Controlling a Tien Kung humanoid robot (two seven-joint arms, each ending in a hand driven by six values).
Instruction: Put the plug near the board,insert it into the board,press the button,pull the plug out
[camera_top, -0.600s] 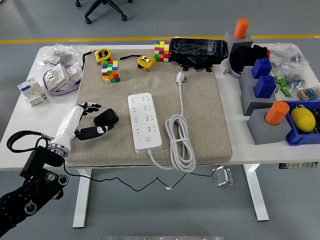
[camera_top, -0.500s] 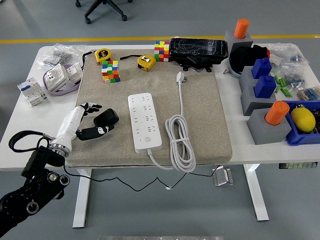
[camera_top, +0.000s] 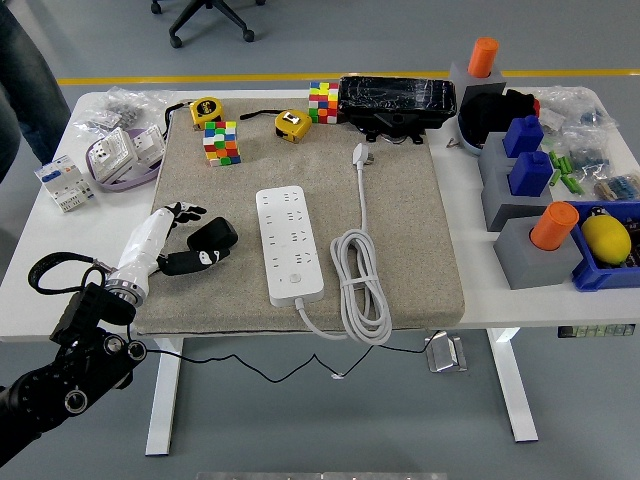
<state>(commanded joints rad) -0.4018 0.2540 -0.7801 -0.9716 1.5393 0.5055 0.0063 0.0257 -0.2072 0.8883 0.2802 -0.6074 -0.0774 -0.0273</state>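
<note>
A white power strip (camera_top: 290, 245) lies lengthwise in the middle of the beige mat (camera_top: 410, 230), its round button (camera_top: 296, 283) at the near end. Its white cable (camera_top: 361, 285) is coiled to the right and ends in a white plug (camera_top: 360, 153) farther back. A black plug (camera_top: 214, 235) lies on the mat left of the strip. My left hand (camera_top: 190, 238) sits just left of it, fingers (camera_top: 184, 212) spread behind it and thumb (camera_top: 188, 263) stretched along its near side. Whether the hand touches the plug is unclear.
Two colour cubes (camera_top: 221, 142), two yellow tape measures (camera_top: 291, 124) and a black box (camera_top: 396, 100) line the mat's back. Grey stands with blue and orange pieces (camera_top: 520, 200) fill the right side. White parts (camera_top: 105, 160) sit at the left. A person's dark clothing (camera_top: 22, 80) shows top left.
My left arm has shifted slightly up and to the right, the hand staying by the black plug. A person's dark clothing has come into view at the top left.
</note>
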